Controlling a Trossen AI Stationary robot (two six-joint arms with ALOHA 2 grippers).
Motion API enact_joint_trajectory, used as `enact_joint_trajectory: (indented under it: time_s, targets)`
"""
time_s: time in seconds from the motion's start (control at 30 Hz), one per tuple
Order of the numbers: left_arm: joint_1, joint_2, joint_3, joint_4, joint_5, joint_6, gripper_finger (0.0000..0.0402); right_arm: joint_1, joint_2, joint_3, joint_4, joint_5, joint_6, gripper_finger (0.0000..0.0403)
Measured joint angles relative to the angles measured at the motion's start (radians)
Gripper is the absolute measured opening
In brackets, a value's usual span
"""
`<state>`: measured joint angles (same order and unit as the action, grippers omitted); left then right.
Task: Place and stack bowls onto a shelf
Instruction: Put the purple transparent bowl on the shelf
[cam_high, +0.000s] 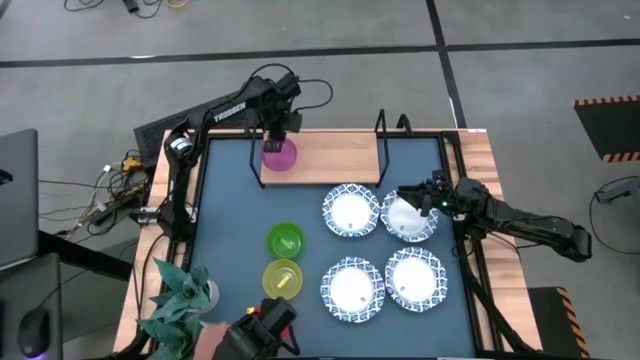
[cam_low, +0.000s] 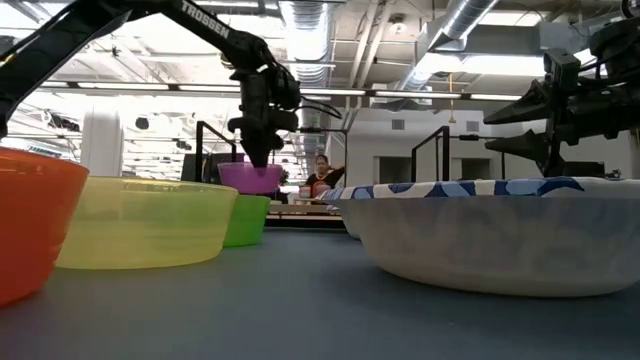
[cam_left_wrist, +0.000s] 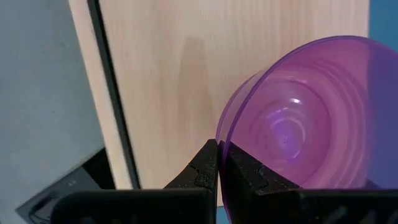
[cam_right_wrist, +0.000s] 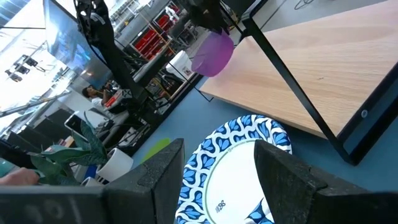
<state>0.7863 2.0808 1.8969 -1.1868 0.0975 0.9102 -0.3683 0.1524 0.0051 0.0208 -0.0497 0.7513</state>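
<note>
My left gripper (cam_high: 276, 135) (cam_left_wrist: 217, 146) is over the left end of the wooden shelf (cam_high: 340, 158) and is shut on the purple bowl (cam_high: 280, 156) (cam_low: 250, 177). My right gripper (cam_high: 416, 200) (cam_right_wrist: 221, 155) hovers open just above the upper-right white bowl with a blue rim (cam_high: 410, 218) (cam_right_wrist: 239, 168), touching nothing. Three more white bowls (cam_high: 351, 212) (cam_high: 351, 287) (cam_high: 415, 280) sit on the blue tabletop. The green bowl (cam_high: 285, 240) and the yellow bowl (cam_high: 283, 278) stand on the table to their left. The red bowl (cam_low: 30, 220) shows clearly only in the low view. My left gripper pinches the purple bowl's rim (cam_left_wrist: 219, 138), one finger (cam_left_wrist: 242, 171) inside the bowl and one (cam_left_wrist: 205, 165) outside. The fingers come from above, pointing down. The bowl hangs tilted below them (cam_right_wrist: 213, 53) over the shelf's left end and looks lifted clear of the board.
The shelf has black metal frame ends (cam_high: 383, 140) (cam_right_wrist: 280, 68), and most of its board is bare. A potted plant (cam_high: 180, 295) stands at the table's near left corner. A dark device (cam_high: 262, 325) sits at the near edge. Cables lie left of the table.
</note>
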Motion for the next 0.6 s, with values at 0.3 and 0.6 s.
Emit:
enact_joint_trajectory:
  time_s: [0.3, 0.6]
  targets:
    - [-0.004, 0.0, -0.002, 0.009, 0.034, 0.073, 0.0, 0.0, 0.0, 0.0, 0.0, 0.0, 0.0, 0.022]
    - [-0.006, 0.0, -0.002, 0.028, 0.037, 0.061, 0.0002, 0.0, 0.0, 0.0, 0.0, 0.0, 0.0, 0.022]
